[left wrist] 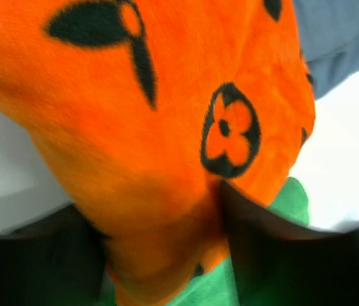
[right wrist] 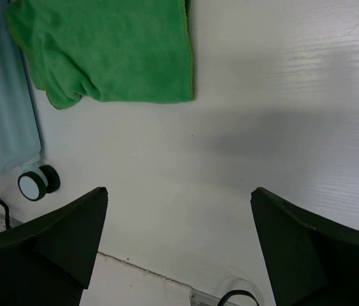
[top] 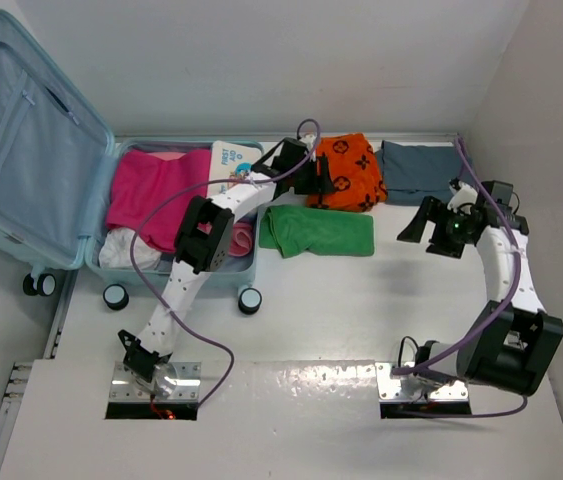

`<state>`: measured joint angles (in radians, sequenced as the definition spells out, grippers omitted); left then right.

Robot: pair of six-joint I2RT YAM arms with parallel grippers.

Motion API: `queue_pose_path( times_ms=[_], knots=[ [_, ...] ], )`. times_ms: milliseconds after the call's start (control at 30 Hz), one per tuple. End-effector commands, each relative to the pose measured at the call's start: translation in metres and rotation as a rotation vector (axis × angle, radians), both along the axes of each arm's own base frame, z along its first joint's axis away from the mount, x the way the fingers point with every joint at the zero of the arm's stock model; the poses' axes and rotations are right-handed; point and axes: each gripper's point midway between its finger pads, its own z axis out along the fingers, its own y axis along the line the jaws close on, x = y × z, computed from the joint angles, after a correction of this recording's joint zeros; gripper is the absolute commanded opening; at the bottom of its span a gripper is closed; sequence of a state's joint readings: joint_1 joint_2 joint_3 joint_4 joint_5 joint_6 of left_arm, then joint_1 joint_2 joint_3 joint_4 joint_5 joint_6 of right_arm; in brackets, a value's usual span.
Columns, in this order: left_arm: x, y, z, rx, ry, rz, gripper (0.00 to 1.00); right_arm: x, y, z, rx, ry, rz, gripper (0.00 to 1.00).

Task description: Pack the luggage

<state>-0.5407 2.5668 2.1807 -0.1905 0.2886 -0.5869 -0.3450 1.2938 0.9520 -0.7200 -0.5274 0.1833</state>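
Luggage (top: 21,160) lies open at the table's left, part-filled. Left gripper (top: 315,179) straddles the orange flower-print cloth (top: 349,170), presumably for transfer there; whether it grips is unclear. Right gripper (right wrist: 179,197) hangs wide, empty.

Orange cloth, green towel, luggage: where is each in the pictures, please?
orange cloth (top: 353,172): top external view, its patterned middle.
green towel (top: 323,232): top external view, its middle.
luggage (top: 23,150): top external view, lining of the open lid.

Bright, even light; left-wrist close-up blurred
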Motion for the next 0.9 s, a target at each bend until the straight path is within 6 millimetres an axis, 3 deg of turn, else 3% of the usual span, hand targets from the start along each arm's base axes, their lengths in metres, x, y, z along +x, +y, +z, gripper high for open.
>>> queue_pose_path(
  times_ms=[0, 33, 67, 167, 200, 233, 267, 367, 400, 433, 500, 533, 600, 633, 667, 767, 800, 867],
  knots=[
    [-0.01, -0.018, 0.026, -0.096, -0.027, -0.092, 0.56, 0.014, 0.002, 0.018, 0.027, -0.054, 0.028, 0.92],
    [-0.009, -0.015, 0.035, -0.073, -0.056, -0.096, 0.47, 0.018, 0.001, 0.02, 0.025, -0.064, 0.03, 0.92],
    [-0.01, -0.014, 0.042, -0.075, -0.059, -0.096, 0.3, 0.019, 0.001, 0.02, 0.022, -0.07, 0.045, 0.91],
    [-0.011, -0.011, 0.073, -0.063, -0.128, -0.122, 0.08, 0.022, 0.006, 0.018, 0.046, -0.062, 0.037, 0.89],
    [-0.013, -0.012, 0.101, -0.087, -0.163, -0.13, 0.0, 0.024, 0.007, 0.02, 0.043, -0.075, 0.043, 0.89],
    [-0.015, -0.01, 0.112, -0.087, -0.18, -0.134, 0.0, 0.025, 0.011, 0.019, 0.045, -0.072, 0.054, 0.89],
    [-0.022, -0.01, 0.145, -0.115, -0.227, -0.162, 0.0, 0.026, 0.013, 0.018, 0.047, -0.072, 0.061, 0.89],
    [-0.043, -0.01, 0.194, -0.16, -0.284, -0.235, 0.0, 0.029, 0.021, 0.019, 0.043, -0.085, 0.088, 0.89],
    [-0.055, -0.004, 0.22, -0.167, -0.308, -0.247, 0.0, 0.028, 0.025, 0.017, 0.045, -0.078, 0.099, 0.89],
    [-0.06, 0.0, 0.231, -0.16, -0.329, -0.254, 0.0, 0.029, 0.026, 0.016, 0.046, -0.077, 0.102, 0.89],
    [-0.078, 0.006, 0.239, -0.161, -0.327, -0.293, 0.0, 0.029, 0.032, 0.016, 0.049, -0.074, 0.118, 0.88],
    [-0.093, 0.012, 0.253, -0.163, -0.334, -0.316, 0.0, 0.03, 0.033, 0.015, 0.046, -0.077, 0.123, 0.88],
    [-0.107, 0.019, 0.247, -0.144, -0.305, -0.374, 0.0, 0.032, 0.039, 0.016, 0.046, -0.078, 0.139, 0.88],
    [-0.113, 0.029, 0.232, -0.122, -0.244, -0.395, 0.0, 0.034, 0.039, 0.018, 0.043, -0.083, 0.142, 0.88],
    [-0.12, 0.036, 0.24, -0.13, -0.251, -0.43, 0.0, 0.035, 0.041, 0.019, 0.042, -0.084, 0.15, 0.88],
    [-0.146, 0.059, 0.226, -0.161, -0.182, -0.552, 0.0, 0.038, 0.045, 0.022, 0.037, -0.094, 0.166, 0.88],
    [-0.16, 0.069, 0.238, -0.17, -0.232, -0.608, 0.0, 0.039, 0.046, 0.021, 0.038, -0.091, 0.168, 0.88],
    [-0.189, 0.093, 0.226, -0.194, -0.147, -0.687, 0.0, 0.039, 0.049, 0.022, 0.035, -0.093, 0.178, 0.88]
  ],
)
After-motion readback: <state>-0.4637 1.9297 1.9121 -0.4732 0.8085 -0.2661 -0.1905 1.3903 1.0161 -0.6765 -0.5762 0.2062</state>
